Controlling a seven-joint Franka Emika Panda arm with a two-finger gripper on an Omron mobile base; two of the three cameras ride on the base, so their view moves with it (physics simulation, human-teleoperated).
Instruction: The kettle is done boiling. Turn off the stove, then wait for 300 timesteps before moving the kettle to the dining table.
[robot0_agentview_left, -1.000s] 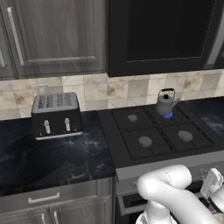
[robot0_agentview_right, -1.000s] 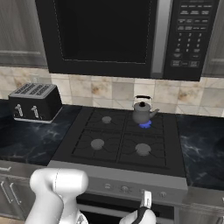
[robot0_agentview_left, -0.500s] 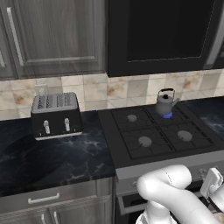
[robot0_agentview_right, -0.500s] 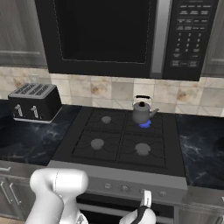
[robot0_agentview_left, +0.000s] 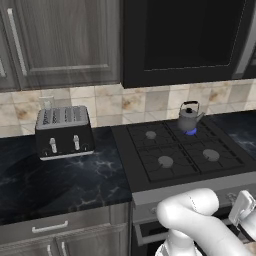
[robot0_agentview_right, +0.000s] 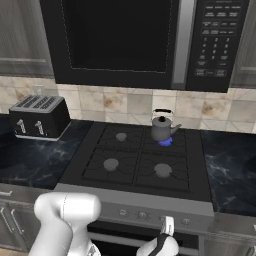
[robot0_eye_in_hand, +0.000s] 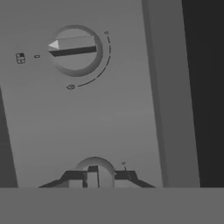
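Hand view: gripper (robot0_eye_in_hand: 93, 176) is closed on a knob (robot0_eye_in_hand: 94, 165) of the stove (robot0_agentview_right: 140, 162) front strip — rotation should be square, without slipping. Kettle (robot0_agentview_right: 162, 128) sits at back right burner, flame lit.

No word or brand can be read anywhere. The microwave keypad (robot0_agentview_right: 214, 42), above the stove (robot0_agentview_right: 135, 160), has readable digits, but its word labels are too blurred. Small marks around a stove knob (robot0_eye_in_hand: 75, 49) can be made out.

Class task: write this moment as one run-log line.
phase: turn off stove | flame: blue, lit under kettle | gripper: at front-strip knob | kettle: rear right burner
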